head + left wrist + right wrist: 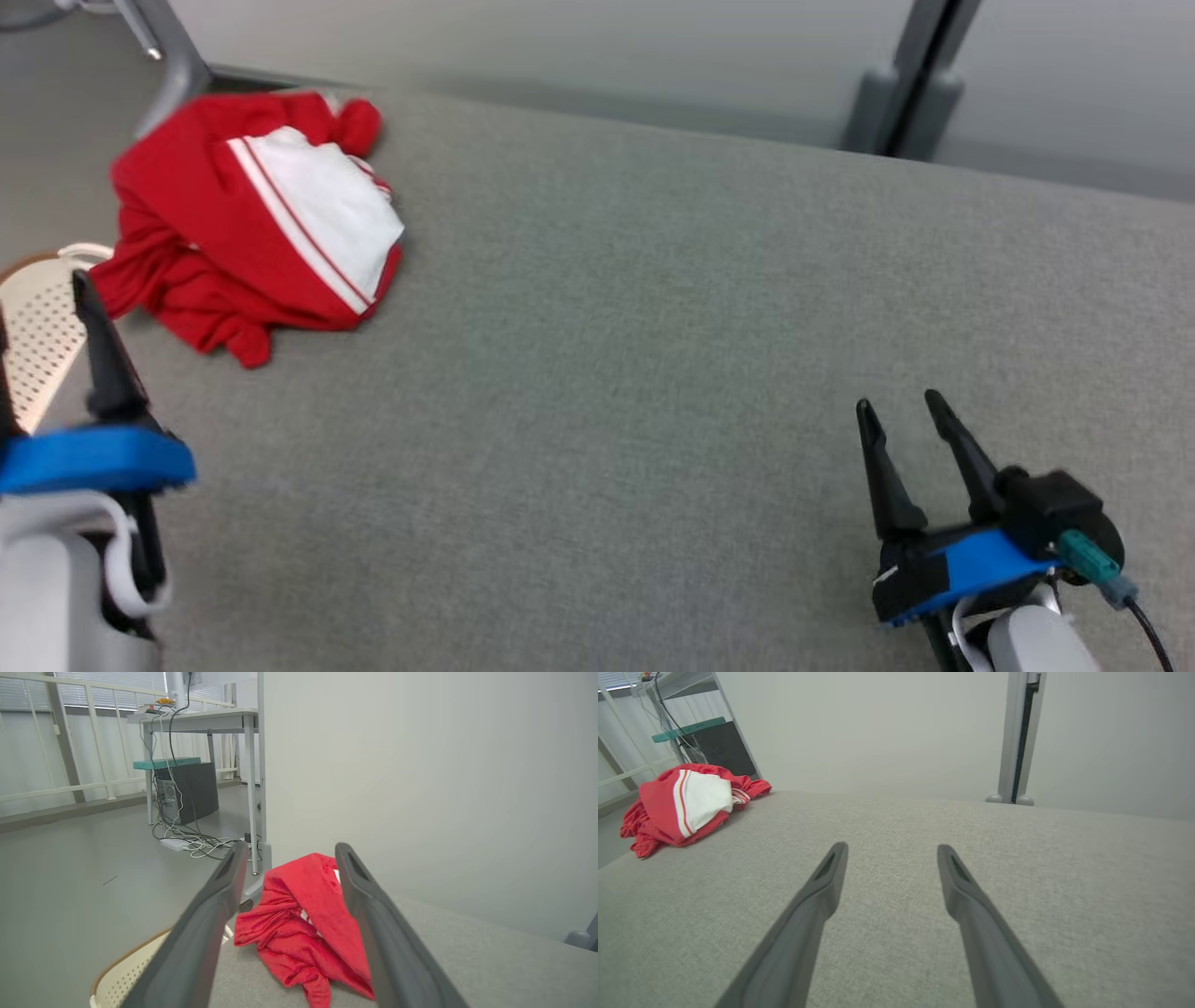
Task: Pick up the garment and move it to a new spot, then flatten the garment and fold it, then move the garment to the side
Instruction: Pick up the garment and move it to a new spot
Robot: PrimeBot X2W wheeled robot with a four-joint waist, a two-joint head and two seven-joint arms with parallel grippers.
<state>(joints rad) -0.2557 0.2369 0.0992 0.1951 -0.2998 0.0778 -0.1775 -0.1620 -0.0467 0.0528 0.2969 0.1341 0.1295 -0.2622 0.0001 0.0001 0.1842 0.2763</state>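
Note:
The garment (252, 215), red with a white panel edged in red and white stripes, lies crumpled in a heap at the far left corner of the grey fabric-covered table (653, 373). My left gripper (42, 303) hovers at the table's left edge, just short of the heap, open with nothing in it. In the left wrist view the garment (289, 924) shows between and beyond the spread fingers of the left gripper (292, 848). My right gripper (898, 403) is low over the table at the near right, open and empty. From the right wrist view, the right gripper (892, 848) points across bare table, with the garment (686, 802) far off to the left.
A cream perforated basket (42, 345) sits below the table's left edge, beside my left gripper. Grey metal posts stand behind the table at the far left (173, 65) and far right (910, 84). A desk with a computer tower (187, 788) and loose cables stands across the floor.

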